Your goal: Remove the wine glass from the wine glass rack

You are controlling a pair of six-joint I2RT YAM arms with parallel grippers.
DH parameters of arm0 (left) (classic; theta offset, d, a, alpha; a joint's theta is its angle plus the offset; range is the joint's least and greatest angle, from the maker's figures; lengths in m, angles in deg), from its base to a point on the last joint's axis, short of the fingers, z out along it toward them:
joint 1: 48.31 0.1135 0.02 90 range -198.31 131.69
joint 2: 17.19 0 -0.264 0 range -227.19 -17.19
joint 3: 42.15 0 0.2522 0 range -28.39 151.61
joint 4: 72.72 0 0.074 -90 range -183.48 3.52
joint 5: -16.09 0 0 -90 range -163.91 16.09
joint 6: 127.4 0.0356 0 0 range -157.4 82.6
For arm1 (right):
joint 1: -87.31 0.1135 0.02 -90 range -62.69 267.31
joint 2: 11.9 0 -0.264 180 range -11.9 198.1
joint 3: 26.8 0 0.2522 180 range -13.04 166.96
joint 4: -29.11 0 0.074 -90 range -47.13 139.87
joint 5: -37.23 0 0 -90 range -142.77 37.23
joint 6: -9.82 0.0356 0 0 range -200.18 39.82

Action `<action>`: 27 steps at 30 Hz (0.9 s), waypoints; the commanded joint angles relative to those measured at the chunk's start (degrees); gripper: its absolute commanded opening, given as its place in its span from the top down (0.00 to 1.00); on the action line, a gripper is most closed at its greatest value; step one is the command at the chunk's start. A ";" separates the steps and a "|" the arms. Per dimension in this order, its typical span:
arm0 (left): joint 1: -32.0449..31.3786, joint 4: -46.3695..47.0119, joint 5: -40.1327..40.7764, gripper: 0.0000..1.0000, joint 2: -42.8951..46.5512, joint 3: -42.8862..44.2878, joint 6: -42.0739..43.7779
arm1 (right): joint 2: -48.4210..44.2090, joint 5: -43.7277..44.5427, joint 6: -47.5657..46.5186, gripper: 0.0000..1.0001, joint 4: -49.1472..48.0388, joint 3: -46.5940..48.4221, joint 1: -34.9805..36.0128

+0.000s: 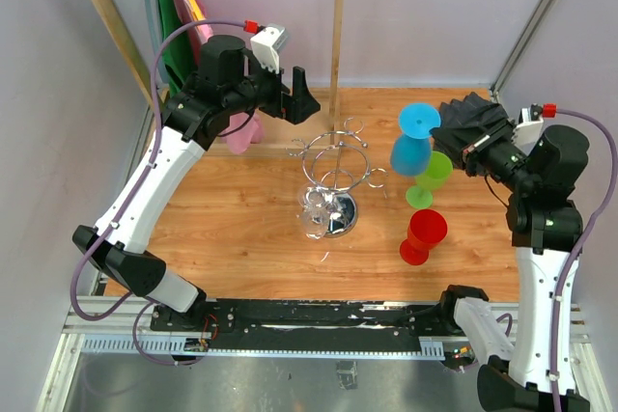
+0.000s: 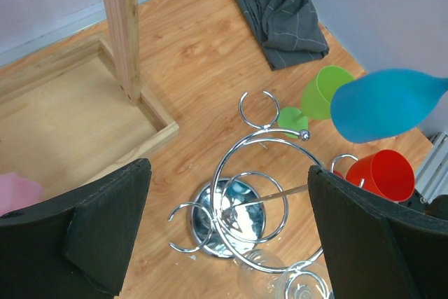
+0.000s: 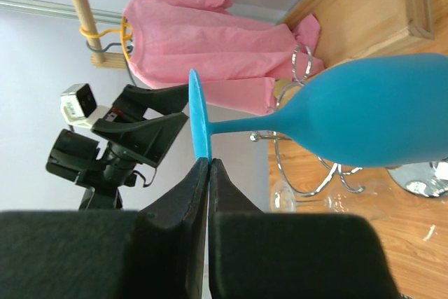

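Observation:
The chrome wine glass rack (image 1: 333, 173) stands mid-table on its round shiny base (image 1: 340, 216). A clear wine glass (image 1: 314, 216) hangs from one of its loop arms. My right gripper (image 1: 452, 138) is shut on the foot rim of a blue wine glass (image 1: 412, 147), holding it in the air right of the rack and apart from it. In the right wrist view the gripper (image 3: 209, 162) pinches the blue foot disc (image 3: 199, 120). My left gripper (image 1: 299, 94) is open and empty above and behind the rack. In the left wrist view this gripper (image 2: 231, 201) frames the rack (image 2: 259, 173).
A green glass (image 1: 430, 176) and a red glass (image 1: 423, 235) stand right of the rack. A grey cloth (image 1: 473, 111) lies at the back right. A tall wooden clothes rail (image 1: 337, 26) with hanging garments, a pink one (image 3: 210, 47) among them, stands at the back.

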State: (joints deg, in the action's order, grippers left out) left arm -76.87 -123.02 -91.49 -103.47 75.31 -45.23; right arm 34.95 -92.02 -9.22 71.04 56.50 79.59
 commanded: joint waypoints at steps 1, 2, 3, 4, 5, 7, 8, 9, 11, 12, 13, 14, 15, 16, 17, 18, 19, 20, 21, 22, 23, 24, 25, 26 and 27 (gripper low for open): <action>0.69 1.32 -1.05 0.01 0.21 1.44 -0.54 | -0.51 -2.13 5.91 0.99 -10.69 -0.34 -0.68; 0.64 1.57 -1.21 0.01 0.35 1.38 -0.64 | -0.61 -2.29 8.19 0.99 -14.45 -2.09 -0.70; 0.69 1.82 -1.44 0.01 0.56 1.23 -0.87 | -0.44 -2.35 10.70 0.99 -18.75 -3.42 -0.70; 0.69 2.15 -1.74 0.01 0.69 1.06 -1.10 | -0.07 -2.22 13.15 0.99 -23.02 -4.68 -0.73; 0.69 2.62 -2.01 0.01 0.94 0.78 -1.43 | 0.75 -1.97 15.49 0.99 -27.29 -5.44 -0.76; 0.69 3.59 -2.46 0.01 1.53 0.15 -2.28 | 3.32 -1.45 18.90 0.99 -34.90 -5.43 -0.74; 0.72 4.15 -2.65 0.01 1.86 -0.27 -2.91 | 4.94 -1.19 19.95 0.99 -37.78 -4.88 -0.71; 0.74 4.76 -2.86 0.01 2.25 -0.66 -3.53 | 6.51 -0.86 20.77 0.99 -40.76 -3.92 -0.76; 0.81 6.69 -3.28 0.01 3.38 -2.16 -5.08 | 9.63 -0.08 23.86 0.99 -48.31 -2.48 -0.71; 0.80 8.03 -3.47 0.01 4.20 -3.22 -5.94 | 11.01 0.47 25.58 0.99 -52.10 -2.08 -0.70; 0.92 9.89 -3.65 0.01 5.17 -4.69 -6.97 | 12.33 1.01 27.55 0.99 -55.86 -1.86 -0.69; 0.99 11.93 -3.84 0.01 6.33 -6.31 -8.01 | 13.45 1.62 29.29 0.99 -59.05 -1.65 -0.64; 1.14 14.47 -4.07 0.01 7.48 -8.37 -9.08 | 14.53 2.23 31.39 0.99 -62.44 -1.58 -0.64; 1.28 18.24 -4.41 0.01 8.90 -11.27 -10.08 | 15.50 2.77 33.47 0.99 -66.00 -1.67 -0.49; 1.42 21.04 -4.92 0.01 10.13 -13.36 -10.97 | 16.62 3.54 35.58 0.99 -69.48 -1.94 -0.22; 1.52 24.04 -5.49 0.01 11.45 -15.42 -11.82 | 17.59 4.62 37.66 0.99 -73.11 -2.28 0.29; 1.65 26.58 -6.19 0.01 12.85 -17.25 -12.68 | 18.49 5.67 39.42 0.99 -76.18 -2.51 0.97; 1.85 29.19 -7.11 0.01 13.61 -18.77 -13.67 | 19.77 6.58 40.61 0.99 -79.16 -2.61 1.74; 2.03 31.34 -8.05 0.01 14.14 -19.98 -14.74 | 20.25 7.30 41.36 0.99 -81.49 -2.53 2.54; 2.22 33.23 -9.02 0.01 14.46 -20.82 -15.70 | 21.36 8.14 41.71 0.99 -83.37 -2.19 3.65; 2.53 35.08 -10.11 0.01 14.63 -21.71 -16.70 | 22.13 9.05 41.95 0.99 -85.01 -1.80 4.78; 2.85 36.66 -11.09 0.01 14.77 -22.39 -17.57 | 22.81 9.85 41.97 0.99 -86.64 -1.14 6.07; 3.14 38.21 -12.07 0.01 14.86 -22.93 -18.36 | 23.49 10.41 41.78 0.99 -88.09 -0.39 7.29; 3.46 39.72 -13.03 0.01 14.95 -23.44 -19.05 | 24.05 10.52 41.59 0.99 -89.16 0.30 8.28; 3.77 40.99 -14.03 0.01 15.04 -23.92 -19.49 | 24.41 10.45 41.15 0.99 -90.00 0.81 9.37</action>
State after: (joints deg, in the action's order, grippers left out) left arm -74.55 -93.36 -100.19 -89.42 53.15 -60.40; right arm 58.27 -84.34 29.53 -5.68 53.40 84.68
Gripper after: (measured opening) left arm 0.993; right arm 0.014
